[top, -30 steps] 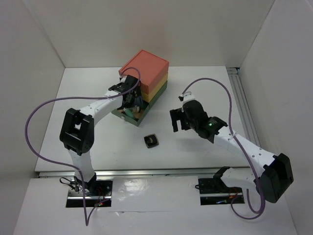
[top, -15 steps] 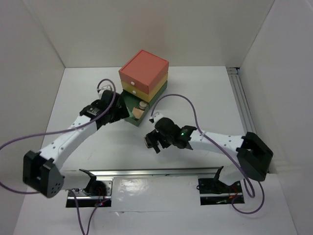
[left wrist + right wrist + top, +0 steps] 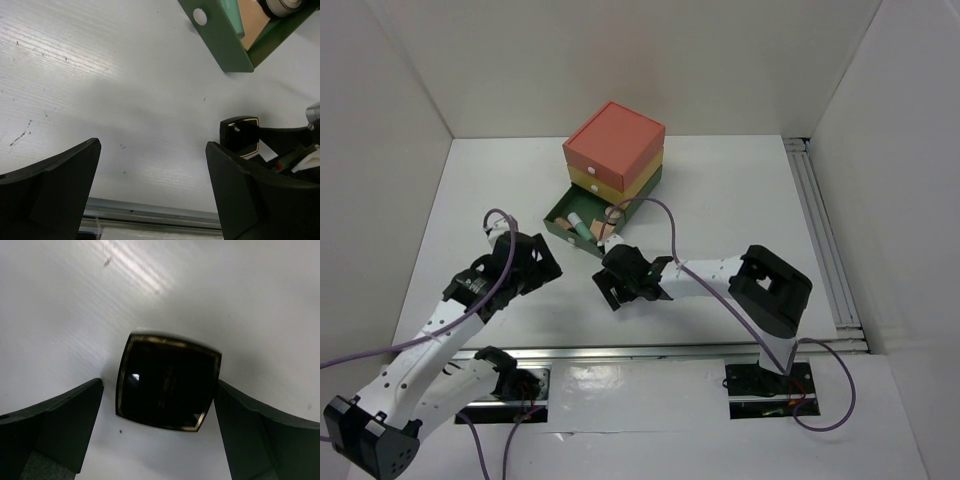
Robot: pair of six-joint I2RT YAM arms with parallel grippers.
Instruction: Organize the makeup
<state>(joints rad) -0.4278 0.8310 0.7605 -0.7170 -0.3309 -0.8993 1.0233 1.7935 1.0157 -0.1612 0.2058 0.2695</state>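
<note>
Right tool (image 3: pixel 159 390) hangs directly over the square black compact (image 3: pixel 168 389), fingers spread wide, one on each side of it. Compact lies flat on the white counter (image 3: pixel 720 200), near the open green drawer (image 3: pixel 560 215), on its near side. Left tool (image 3: pixel 152 150) is also wide and holds nothing. It sits off to the left, with the compact beyond its right finger. Drawer holds a mint-green tube (image 3: pixel 579 225) and a tan piece (image 3: pixel 252 22). The drawer box (image 3: pixel 615 148) stands behind. Compact has a glossy black lid, thin gold rim and rounded corners.
</note>
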